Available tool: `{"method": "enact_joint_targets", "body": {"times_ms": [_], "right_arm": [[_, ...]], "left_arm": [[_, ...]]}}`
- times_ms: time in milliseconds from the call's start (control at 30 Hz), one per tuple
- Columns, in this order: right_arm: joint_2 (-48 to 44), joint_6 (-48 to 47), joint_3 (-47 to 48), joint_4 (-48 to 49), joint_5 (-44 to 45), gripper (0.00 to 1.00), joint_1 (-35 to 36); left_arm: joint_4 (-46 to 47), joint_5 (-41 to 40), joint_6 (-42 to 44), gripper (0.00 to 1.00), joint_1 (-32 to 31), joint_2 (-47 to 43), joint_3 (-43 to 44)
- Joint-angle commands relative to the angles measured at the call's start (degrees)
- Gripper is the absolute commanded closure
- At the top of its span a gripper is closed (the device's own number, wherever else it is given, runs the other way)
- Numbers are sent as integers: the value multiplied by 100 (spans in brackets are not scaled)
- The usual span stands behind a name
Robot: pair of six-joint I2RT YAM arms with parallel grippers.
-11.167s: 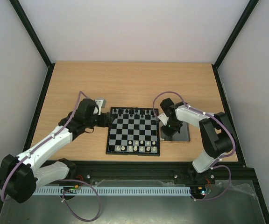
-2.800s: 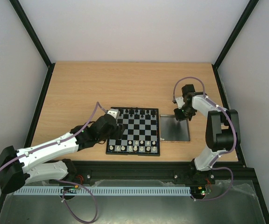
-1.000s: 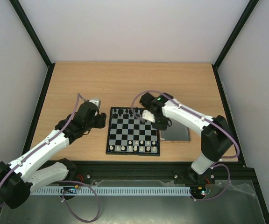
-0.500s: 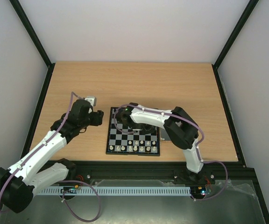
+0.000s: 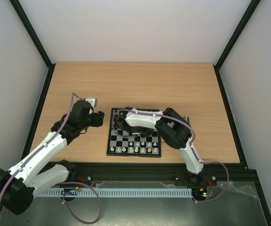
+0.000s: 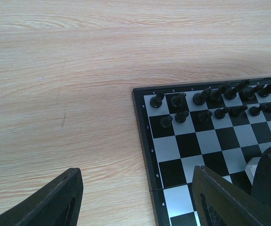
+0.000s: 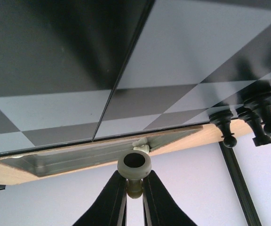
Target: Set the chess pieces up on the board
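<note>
A cream piece was gripped by the right gripper, which was held low over the board, around its middle. The black pieces were ranged in two rows along the board's far edge, and more white pieces were stood along its near edge. The left gripper was held with its jaws apart and nothing between them, over the table just beside the board's left edge.
</note>
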Motion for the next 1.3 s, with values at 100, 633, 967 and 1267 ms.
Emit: {"method": "enact_joint_targets", "body": {"times_ms": [100, 633, 967, 1267], "right_arm": [[106, -179, 186, -422, -363, 77, 58], [-815, -225, 413, -53, -1004, 65, -377], [-2492, 304, -614, 888, -3152, 65, -2043], [-3605, 1589, -2238, 2646, -4259, 66, -4597]], "left_arm": [[50, 31, 64, 33, 53, -23, -47], [49, 64, 64, 33, 64, 83, -49], [200, 428, 222, 34, 62, 90, -77], [367, 815, 310, 36, 44, 121, -133]]}}
